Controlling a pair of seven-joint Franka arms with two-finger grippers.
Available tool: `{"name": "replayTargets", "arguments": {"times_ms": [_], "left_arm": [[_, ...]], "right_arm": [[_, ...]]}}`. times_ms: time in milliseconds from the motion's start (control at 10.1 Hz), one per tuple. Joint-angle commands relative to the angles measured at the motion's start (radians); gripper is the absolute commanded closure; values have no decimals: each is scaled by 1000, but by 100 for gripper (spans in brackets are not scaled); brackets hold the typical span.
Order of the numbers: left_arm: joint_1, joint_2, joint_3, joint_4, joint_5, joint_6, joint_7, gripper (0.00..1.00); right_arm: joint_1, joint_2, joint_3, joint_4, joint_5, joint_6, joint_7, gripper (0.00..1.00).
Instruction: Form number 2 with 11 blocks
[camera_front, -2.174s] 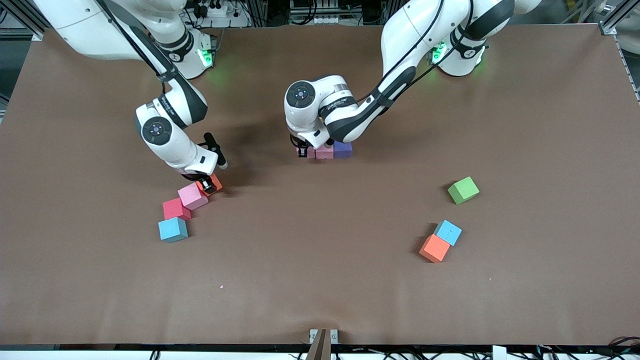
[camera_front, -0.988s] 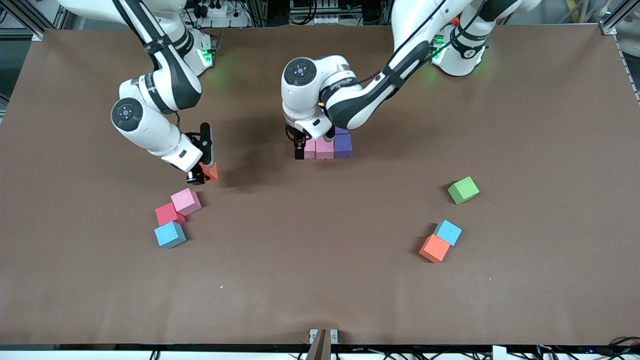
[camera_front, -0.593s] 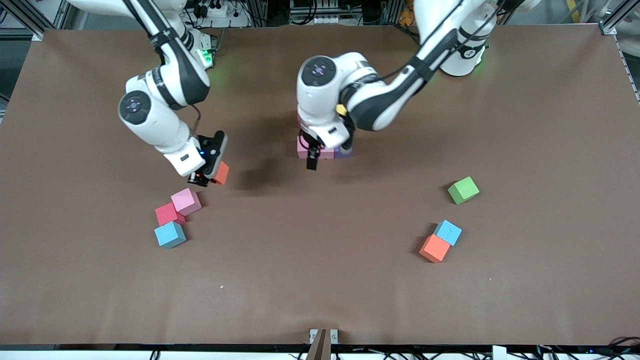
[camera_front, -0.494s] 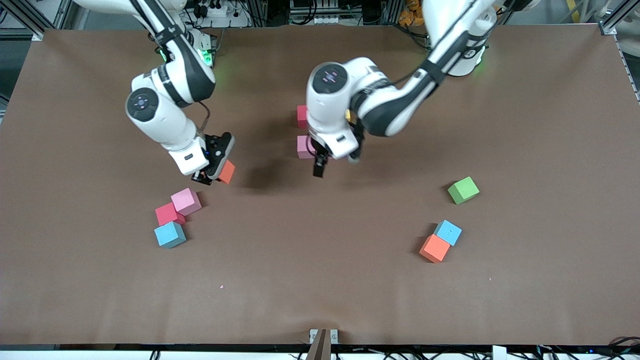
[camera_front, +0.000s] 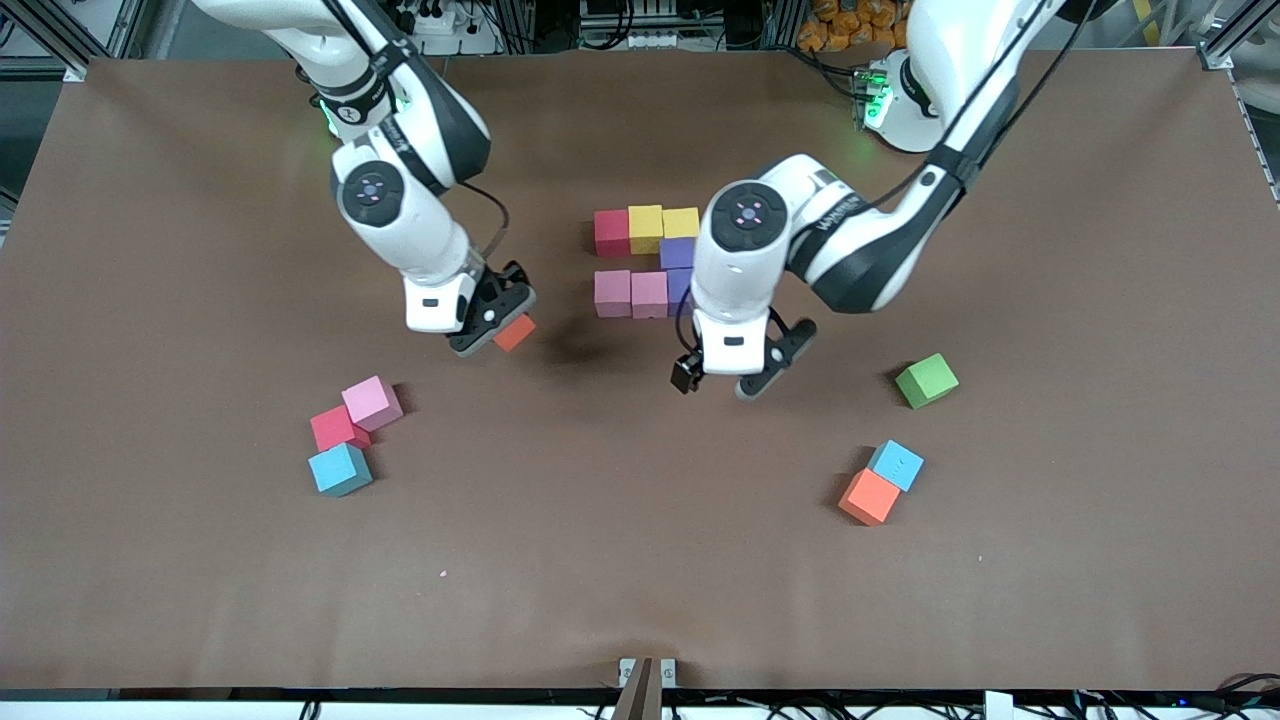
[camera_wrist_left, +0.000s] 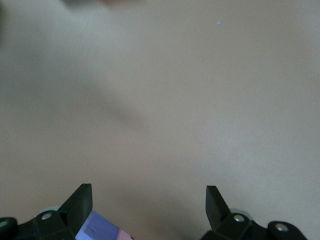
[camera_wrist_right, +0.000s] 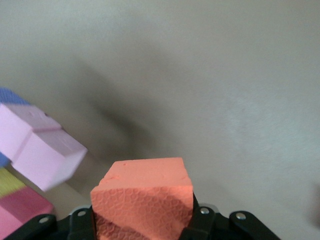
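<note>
At mid-table the blocks form rows: red (camera_front: 612, 232), yellow (camera_front: 645, 222) and yellow (camera_front: 681, 222); one purple (camera_front: 677, 252) under them; then pink (camera_front: 612, 293), pink (camera_front: 649, 294) and a purple block (camera_front: 679, 290) half hidden by the left arm. My right gripper (camera_front: 497, 335) hangs over bare table beside the pink row, shut on an orange block (camera_front: 514, 332) (camera_wrist_right: 142, 197). My left gripper (camera_front: 728, 383) is open and empty over bare table by that row, whose purple block (camera_wrist_left: 102, 227) shows beside one fingertip (camera_wrist_left: 80, 202).
Toward the right arm's end lie a pink block (camera_front: 372, 402), a red one (camera_front: 337, 428) and a blue one (camera_front: 341, 469). Toward the left arm's end sit a green cube (camera_front: 926, 380), a light blue block (camera_front: 896, 465) and an orange block (camera_front: 868, 497).
The right gripper has lifted the orange block and carried it toward the mid-table rows. The left gripper has come up off the pink row and away, uncovering the rows.
</note>
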Motion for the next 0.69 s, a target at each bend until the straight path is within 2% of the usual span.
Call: {"name": "replayTargets", "arguments": {"times_ms": [0, 198, 395, 593], "left_arm": [[43, 3, 6, 28, 25, -21, 301, 0], [69, 39, 41, 74, 20, -20, 574, 0], [68, 62, 107, 105, 17, -13, 842, 0], [71, 91, 164, 135, 12, -3, 1064, 0]], "right_arm": [[123, 111, -76, 130, -82, -32, 270, 73], [294, 194, -215, 271, -79, -98, 435, 73], [376, 294, -264, 372, -84, -125, 557, 73], [492, 355, -351, 426, -82, -122, 655, 74]]}}
